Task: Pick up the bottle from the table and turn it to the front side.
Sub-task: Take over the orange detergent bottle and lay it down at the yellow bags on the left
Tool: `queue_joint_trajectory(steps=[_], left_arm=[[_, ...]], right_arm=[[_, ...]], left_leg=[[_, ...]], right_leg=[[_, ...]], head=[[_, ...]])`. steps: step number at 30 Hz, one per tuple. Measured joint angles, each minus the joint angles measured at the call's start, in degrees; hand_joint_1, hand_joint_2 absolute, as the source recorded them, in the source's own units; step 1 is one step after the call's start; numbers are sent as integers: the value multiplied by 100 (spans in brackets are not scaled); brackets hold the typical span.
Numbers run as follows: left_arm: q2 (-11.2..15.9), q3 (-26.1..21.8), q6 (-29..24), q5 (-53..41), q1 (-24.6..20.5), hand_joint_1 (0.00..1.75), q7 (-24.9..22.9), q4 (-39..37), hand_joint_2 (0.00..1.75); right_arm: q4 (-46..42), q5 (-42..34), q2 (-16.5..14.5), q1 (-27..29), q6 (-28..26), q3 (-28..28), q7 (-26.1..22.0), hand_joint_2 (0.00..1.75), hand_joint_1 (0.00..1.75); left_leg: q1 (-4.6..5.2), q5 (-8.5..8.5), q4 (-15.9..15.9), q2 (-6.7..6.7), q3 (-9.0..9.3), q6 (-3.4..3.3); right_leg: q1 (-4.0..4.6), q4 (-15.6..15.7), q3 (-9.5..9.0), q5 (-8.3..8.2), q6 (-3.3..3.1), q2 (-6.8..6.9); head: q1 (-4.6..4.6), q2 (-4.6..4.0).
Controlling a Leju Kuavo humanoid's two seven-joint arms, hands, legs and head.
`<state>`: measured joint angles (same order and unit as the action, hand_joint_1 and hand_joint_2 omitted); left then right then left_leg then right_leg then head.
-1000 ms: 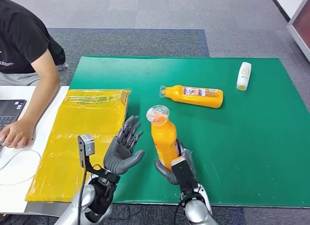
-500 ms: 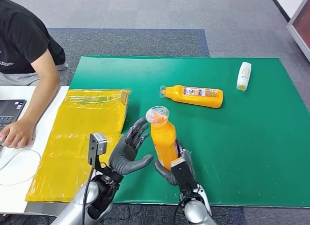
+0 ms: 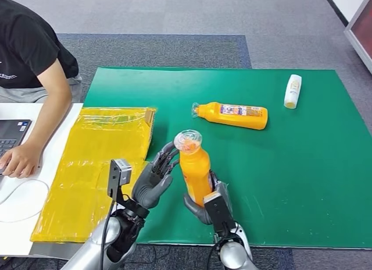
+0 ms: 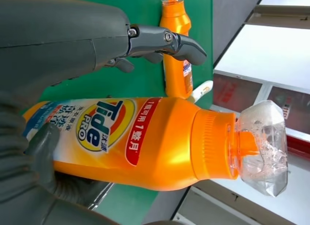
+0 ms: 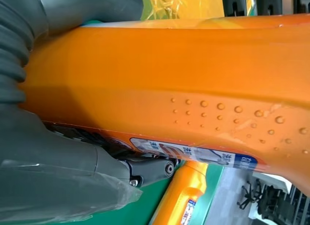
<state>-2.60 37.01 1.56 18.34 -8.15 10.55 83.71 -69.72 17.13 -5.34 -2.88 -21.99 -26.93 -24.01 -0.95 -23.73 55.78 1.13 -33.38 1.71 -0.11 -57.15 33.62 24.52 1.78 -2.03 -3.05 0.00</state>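
We see the right robot hand [image 3: 210,201] clamped around the lower body of the orange bottle [image 3: 195,170], which stands upright and lifted above the green table [image 3: 307,183], its clear cap [image 3: 188,139] uppermost. The left robot hand [image 3: 154,180] holds nothing; its fingers [image 3: 165,157] are spread apart and reach toward the bottle's neck, and we cannot tell from the head view whether they touch it. In the left wrist view the printed front label [image 4: 104,125] faces the left palm, so we judge that the front is turned sideways, away from the head camera.

Risks, as we judge them: the grip sits low on a tall, glossy body, so the bottle could tilt or slip through the right fingers while being rotated. A handover to the left robot hand could fail if the right one releases before the left closes. A dropped bottle could strike the second orange bottle [image 3: 231,115] lying on its side behind, or roll toward the yellow bag [image 3: 96,159] on the left. A person [image 3: 31,60] sits at the far left with a hand on a laptop [image 3: 11,136], well apart from the bottle.

Compared with 0.5 s ago, the left robot hand has moved nearer the bottle and turned more edge-on; compared with 1 s ago, it has advanced clearly rightward. The bottle itself has shifted only slightly.
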Motion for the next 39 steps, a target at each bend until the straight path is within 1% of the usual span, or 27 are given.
queue_joint_trajectory(steps=[5, 16, 20, 24, 29, 39], left_arm=[[-39, 5, -39, 139, -7, 0, 181, -2, 0], [-49, 79, -44, 247, -11, 0, 302, 25, 0], [-23, 173, -53, 119, -36, 0, 135, 33, 175], [22, 312, -146, -189, -101, 0, -72, 15, 175], [70, 446, -325, -549, -172, 0, -153, -43, 175], [87, 497, -448, -675, -195, 0, -261, -126, 175]], right_arm=[[1, -128, 15, 8, 65, -109, -160, 175, 175], [-132, -126, 85, 13, 81, -320, -141, 175, 175], [-243, -168, 99, -3, 87, -334, -119, 175, 175], [-292, -160, 107, -12, 66, -338, -91, 175, 175], [-304, -146, 121, -9, 26, -340, -66, 175, 175], [-304, -133, 127, -9, 16, -347, -56, 175, 175]], left_leg=[[0, 0, 0, 0, 0, 0], [0, 0, 1, 0, 0, 0], [0, 0, 1, 0, 0, 0], [0, 0, 1, 0, 0, 0], [0, 0, 1, 0, 0, 0], [0, 0, 1, 0, 0, 0]], right_leg=[[0, 0, 0, 0, 0, 0], [0, 0, -1, 0, 0, 0], [0, 0, -1, 0, 0, 0], [0, 0, -1, 0, 0, 0], [0, 0, 0, 0, 0, 0], [0, 0, -1, 0, 0, 0]], head=[[0, 0], [0, 0], [-1, 0], [-1, 0], [-1, 0], [-1, 0]])
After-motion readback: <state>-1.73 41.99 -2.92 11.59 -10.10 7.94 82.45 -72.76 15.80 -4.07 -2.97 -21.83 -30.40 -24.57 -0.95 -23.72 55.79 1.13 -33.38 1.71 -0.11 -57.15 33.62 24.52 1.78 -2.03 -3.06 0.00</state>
